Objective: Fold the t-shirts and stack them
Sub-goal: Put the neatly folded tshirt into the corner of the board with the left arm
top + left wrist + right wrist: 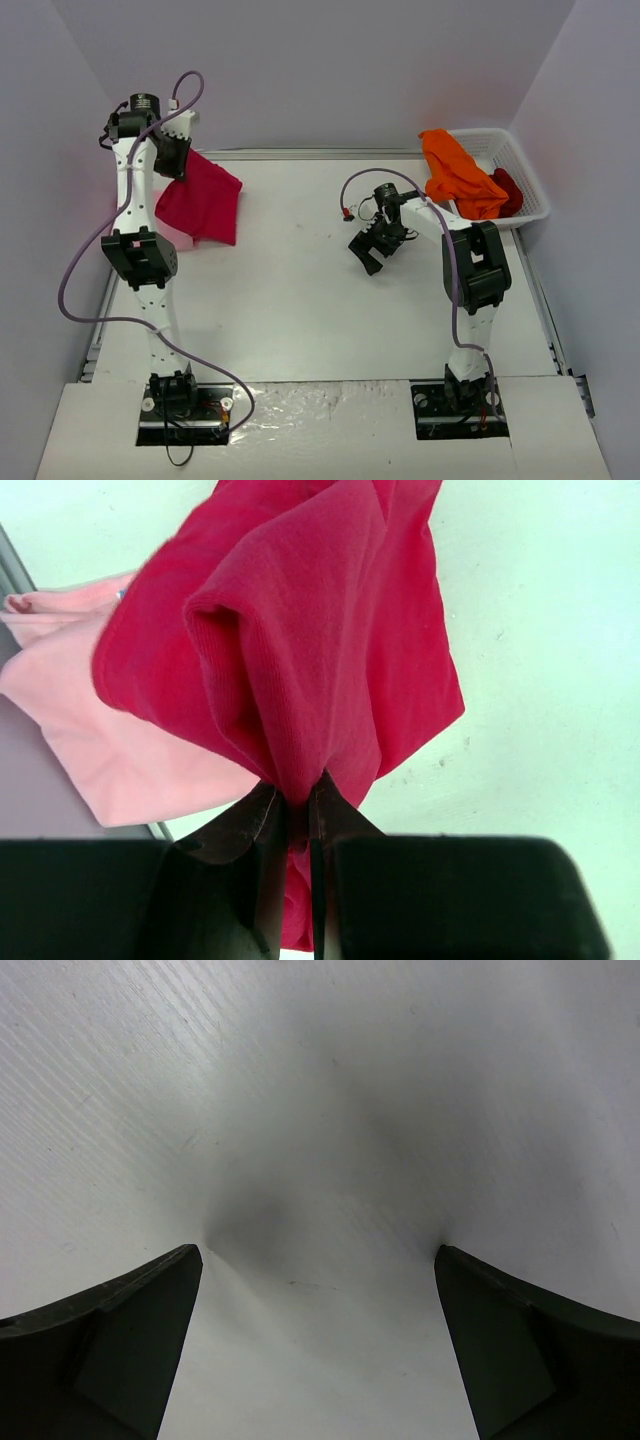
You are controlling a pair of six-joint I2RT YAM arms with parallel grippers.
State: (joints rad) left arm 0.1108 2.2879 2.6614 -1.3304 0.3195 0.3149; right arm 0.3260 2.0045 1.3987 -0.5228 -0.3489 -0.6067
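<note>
My left gripper (pixel 172 160) is shut on the folded crimson-magenta t-shirt (pixel 203 200) at the table's far left; in the left wrist view the cloth (pixel 310 650) is pinched between the fingertips of this gripper (pixel 298 792) and hangs over the pale pink t-shirt (pixel 120 760), which lies on the table edge. My right gripper (pixel 372 250) is open and empty above the bare table (pixel 330 1140) near the middle right. The bright orange t-shirt (pixel 455 175) hangs over the rim of the white basket (pixel 525 165), with the dark red t-shirt (pixel 508 190) inside.
The basket stands at the far right corner against the wall. Purple cables loop off both arms. White walls close in the table on the left, back and right.
</note>
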